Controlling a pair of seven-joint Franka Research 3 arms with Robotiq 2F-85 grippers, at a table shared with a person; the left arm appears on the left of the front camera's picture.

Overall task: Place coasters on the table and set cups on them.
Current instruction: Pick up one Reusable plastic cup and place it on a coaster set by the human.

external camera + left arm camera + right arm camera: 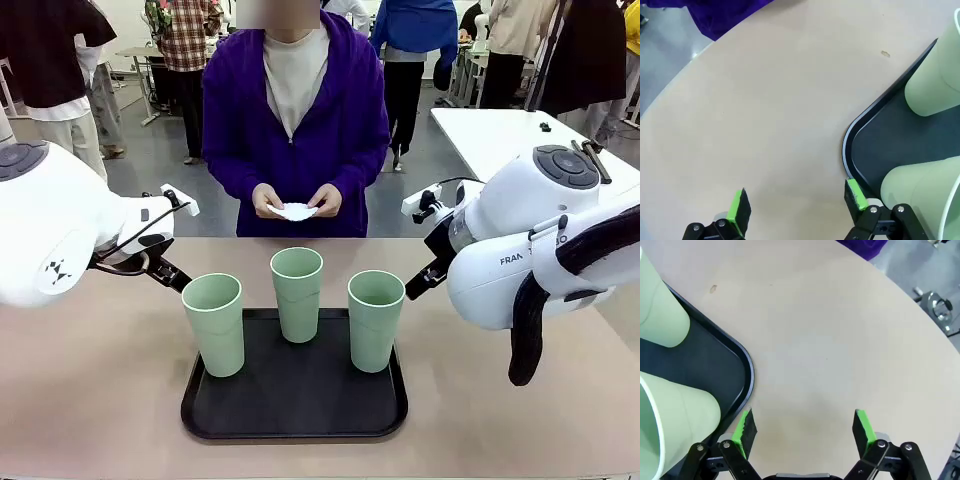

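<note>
Right now my left gripper hangs spread wide over the table just beside the black tray where three mint cups stand, my right gripper equally spread on the other side, so I'd wait for the person's hands to lay down the coasters they hold.

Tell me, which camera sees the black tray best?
The front view. Nearly the whole tray shows there, lying flat on the table with three cups standing on it. The left wrist view catches one rounded corner of it, and the right wrist view catches another corner.
</note>
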